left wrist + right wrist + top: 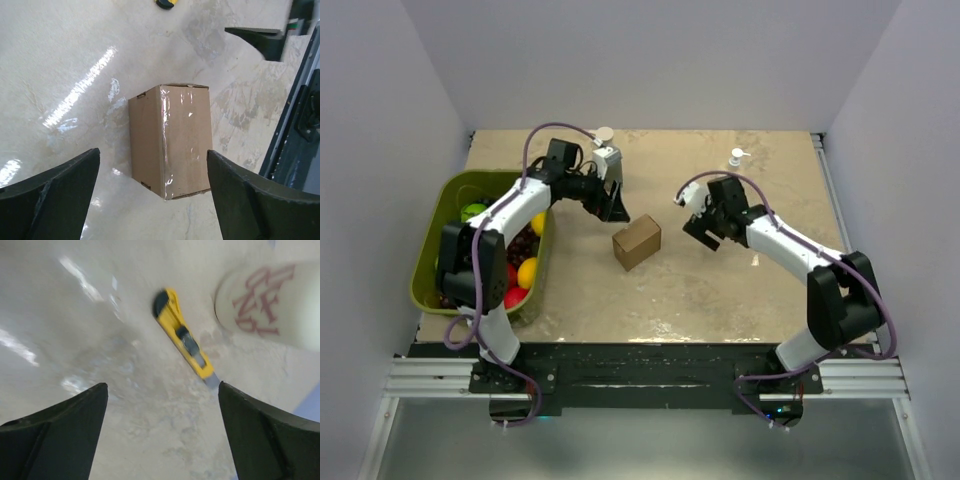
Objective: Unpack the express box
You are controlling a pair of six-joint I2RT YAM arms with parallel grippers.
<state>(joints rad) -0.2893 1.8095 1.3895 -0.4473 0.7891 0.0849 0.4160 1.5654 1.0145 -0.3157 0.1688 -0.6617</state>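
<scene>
Sitting taped shut at the centre of the table, the express box lies between the spread, empty fingers of my left gripper in its wrist view; overhead, that gripper hangs at the box's eleven o'clock. My right gripper, at three o'clock, is likewise released. Its wrist camera shows the yellow utility knife beneath, with a white bottle at the knife's two o'clock.

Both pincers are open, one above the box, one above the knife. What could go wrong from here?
1. The utility knife lies slanted below the open right pincer, its blade tip seemingly out: a grasp might twist it.
2. The express box is wrapped in glossy tape; the open left pincer might slide on it.
</scene>
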